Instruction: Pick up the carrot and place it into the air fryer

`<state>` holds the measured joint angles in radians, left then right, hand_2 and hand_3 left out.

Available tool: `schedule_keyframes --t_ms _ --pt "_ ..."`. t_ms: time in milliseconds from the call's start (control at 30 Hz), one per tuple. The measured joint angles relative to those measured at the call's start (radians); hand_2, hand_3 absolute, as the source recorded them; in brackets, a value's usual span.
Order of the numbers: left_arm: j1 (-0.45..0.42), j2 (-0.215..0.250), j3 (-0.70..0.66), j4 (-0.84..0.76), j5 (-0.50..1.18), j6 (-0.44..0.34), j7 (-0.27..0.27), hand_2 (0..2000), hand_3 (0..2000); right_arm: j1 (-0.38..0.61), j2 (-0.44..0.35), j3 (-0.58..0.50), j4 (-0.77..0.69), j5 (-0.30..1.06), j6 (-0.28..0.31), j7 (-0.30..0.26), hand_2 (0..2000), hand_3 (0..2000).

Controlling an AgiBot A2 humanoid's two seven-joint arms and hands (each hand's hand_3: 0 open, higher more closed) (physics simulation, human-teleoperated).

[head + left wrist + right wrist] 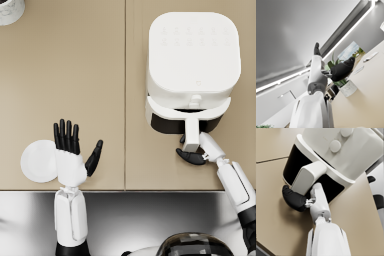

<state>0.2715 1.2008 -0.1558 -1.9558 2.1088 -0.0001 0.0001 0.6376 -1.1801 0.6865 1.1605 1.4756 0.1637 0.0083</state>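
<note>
The white air fryer point(192, 55) stands at the table's back right, its drawer front point(220, 108) drawn out a little, a dark band showing beneath. My right hand point(192, 154) grips the end of the drawer handle point(191, 131). In the right wrist view the right hand point(293, 199) curls under the handle point(306, 178) of the fryer point(356, 150). My left hand point(70, 145) is lifted at the front left, fingers spread, holding nothing; in its wrist view the left hand point(341, 71) points upward. No carrot shows in any view.
A round white plate point(35, 161) lies at the front left, partly under my left hand. A white pot point(10, 10) sits at the far back left corner; the left wrist view shows a potted plant point(347, 87). The table's front edge point(125, 190) runs just before my arms.
</note>
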Motion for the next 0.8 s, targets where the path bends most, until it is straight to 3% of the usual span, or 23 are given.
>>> schedule_keyframes --t_ms 267,800 --pt "0.01 0.001 0.021 0.005 0.0 0.0 0.0 0 0 0.064 -0.087 -0.062 -0.148 -0.001 0.044 0.015 2000 2000" --pt "-0.01 0.007 0.023 0.006 0.0 0.0 0.0 0 0 0.088 -0.089 -0.06 -0.168 -0.002 0.067 0.024 2000 2000"
